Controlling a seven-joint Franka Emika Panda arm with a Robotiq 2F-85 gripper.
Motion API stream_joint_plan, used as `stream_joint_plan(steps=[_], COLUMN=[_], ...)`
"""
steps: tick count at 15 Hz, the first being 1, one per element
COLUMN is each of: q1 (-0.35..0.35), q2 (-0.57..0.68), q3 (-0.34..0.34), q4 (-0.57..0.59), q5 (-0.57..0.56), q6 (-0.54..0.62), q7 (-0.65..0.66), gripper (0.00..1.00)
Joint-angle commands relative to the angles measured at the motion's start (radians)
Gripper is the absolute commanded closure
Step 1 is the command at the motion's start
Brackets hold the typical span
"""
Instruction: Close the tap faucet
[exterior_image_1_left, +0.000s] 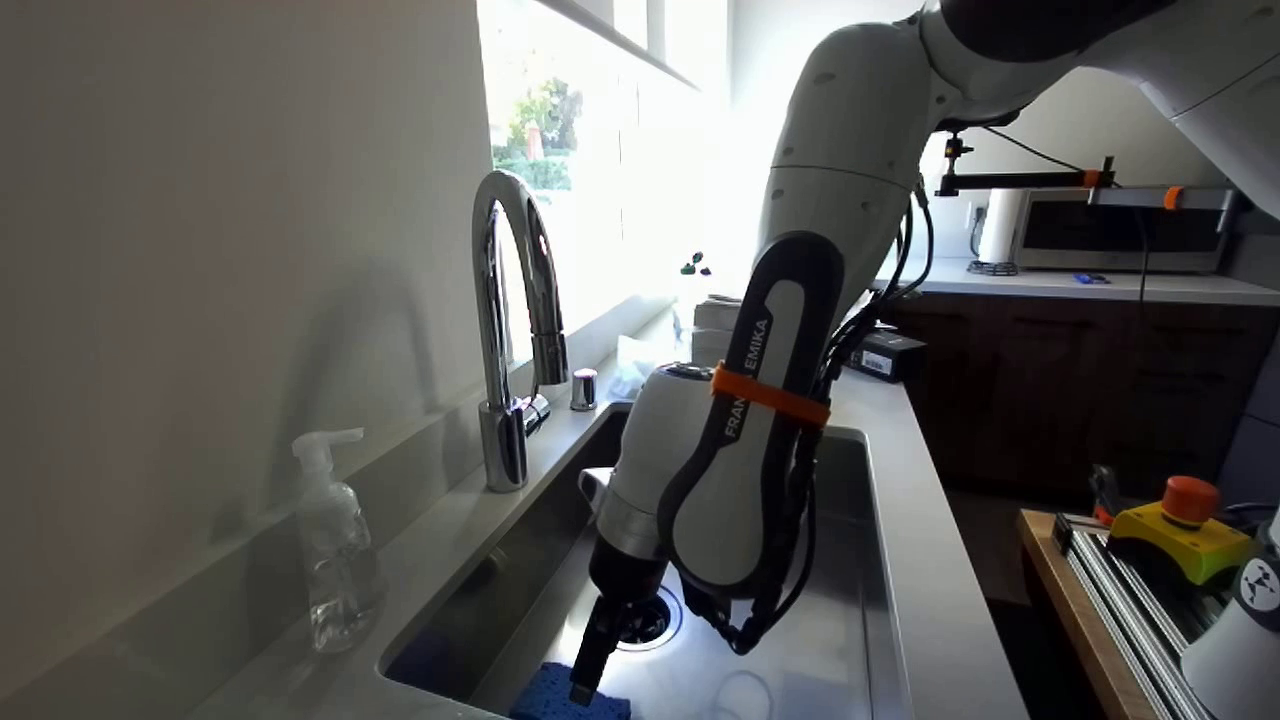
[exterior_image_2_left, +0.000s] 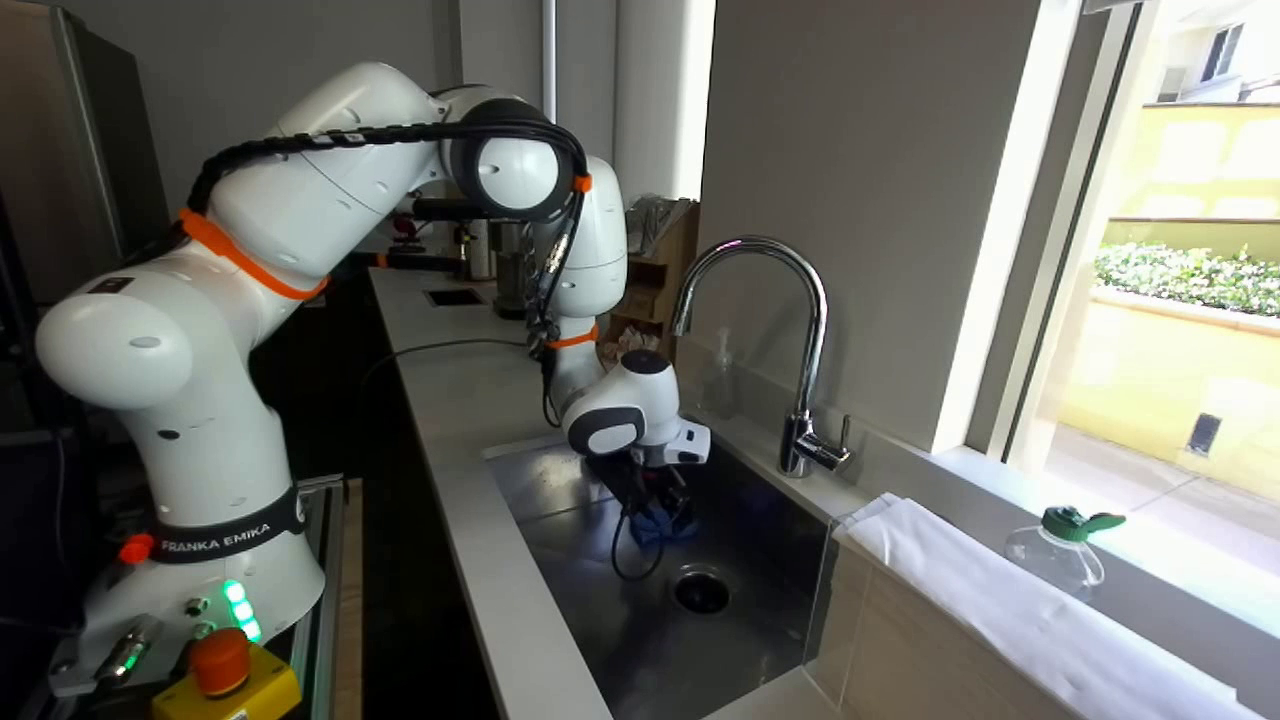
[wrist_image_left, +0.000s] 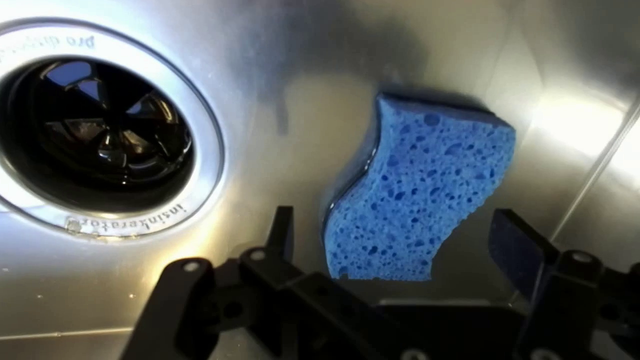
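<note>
The tap faucet, a tall chrome gooseneck, stands at the sink's wall side in both exterior views, its thick base (exterior_image_1_left: 503, 450) and high arch upright. A small lever (exterior_image_2_left: 845, 435) points up from the side of the faucet (exterior_image_2_left: 797, 445). No stream of water can be made out under its spout. Down inside the sink, well below and apart from the faucet, is my gripper (wrist_image_left: 393, 220). Its jaws stand wide apart, over a blue sponge (wrist_image_left: 415, 185) on the sink floor, not gripping it. From outside, the gripper (exterior_image_1_left: 590, 672) is seen side-on, partly covering the sponge (exterior_image_1_left: 545, 690).
The metal sink's drain (wrist_image_left: 207, 120) lies beside the sponge. A clear soap bottle (exterior_image_1_left: 340, 575) stands on the counter near the faucet, and a short chrome knob (exterior_image_1_left: 584, 390) sits behind it. White cloth (exterior_image_2_left: 1000, 590) and a green-capped bottle (exterior_image_2_left: 1065, 550) are by the window.
</note>
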Motion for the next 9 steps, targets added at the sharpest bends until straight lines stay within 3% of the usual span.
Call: stream_joint_plan(steps=[1, 9], q1=[0.048, 0.125], q2=[0.04, 0.093], q3=[-0.036, -0.093], q4=[0.049, 0.136], q5=[-0.047, -0.056], q6=[0.027, 0.004], q7=[0.071, 0.098], gripper=[0.0, 0.0])
